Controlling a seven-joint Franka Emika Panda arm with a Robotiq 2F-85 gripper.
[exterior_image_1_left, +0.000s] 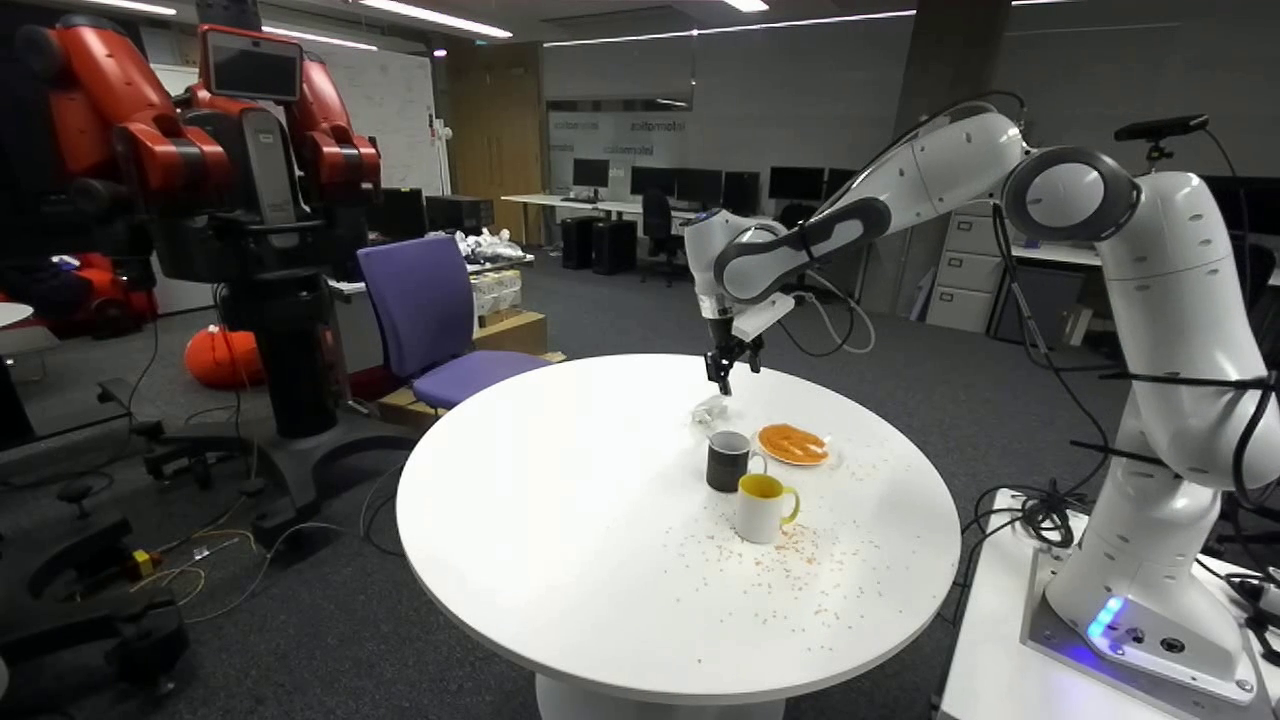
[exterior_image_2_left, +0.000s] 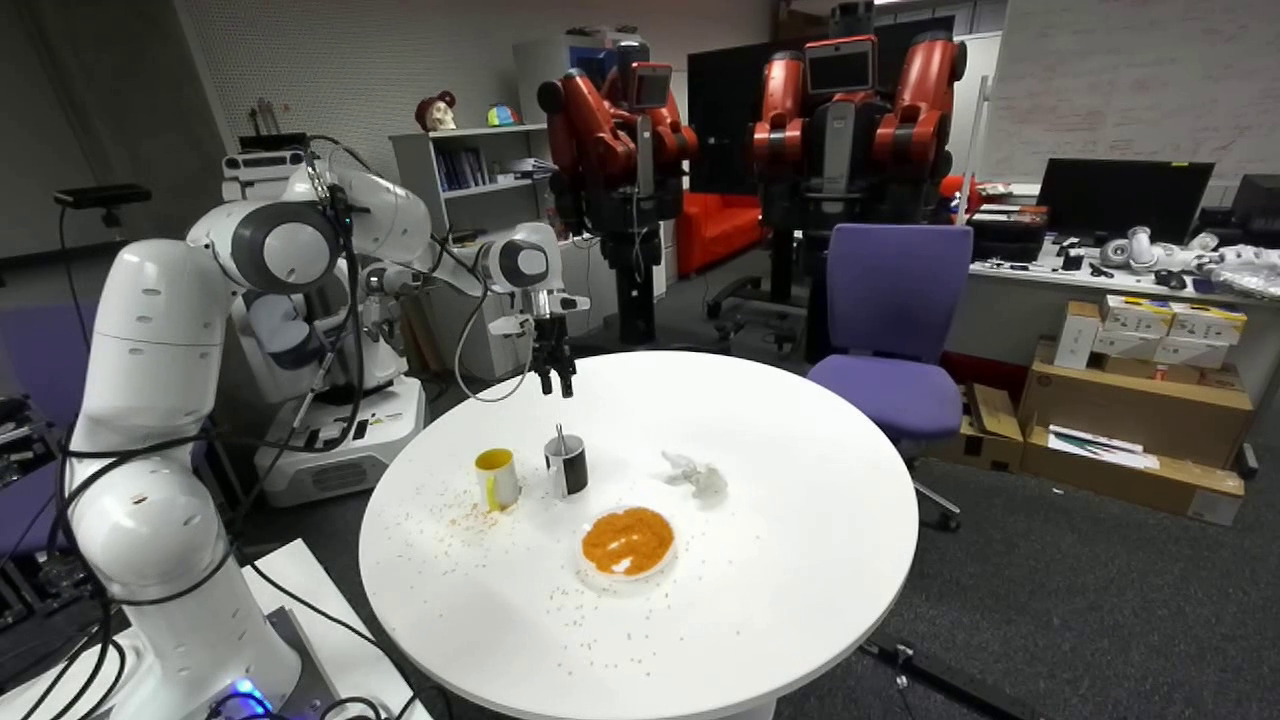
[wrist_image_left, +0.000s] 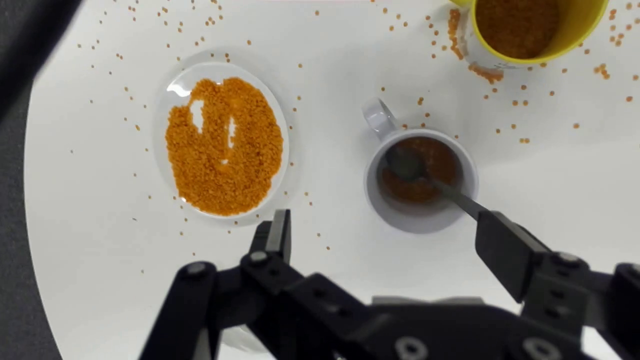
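One spoon (wrist_image_left: 452, 196) resting in the black-sided mug (exterior_image_2_left: 576, 473), gripper (wrist_image_left: 382, 222) spread wide nearby.
From the wrist view, its handle tip is lost behind a finger (wrist_image_left: 507, 252), and the yellow-lined mug (wrist_image_left: 582, 22) is cropped. Pebbly orange grains (wrist_image_left: 255, 145), glossy round plate (wrist_image_left: 182, 96); crumpled whitish stuff (exterior_image_2_left: 700, 477) is hard to identify.

In wrist view, the spoon (wrist_image_left: 457, 198) is partly hidden.

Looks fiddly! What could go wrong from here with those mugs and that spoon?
The open gripper could catch the spoon poking out of the dark mug and perhaps tip it, spilling what's inside. The yellow mug stands close by, so a sideways bump might topple that too. Loose grains litter the table, and the plate holds plenty more that a knock could scatter.
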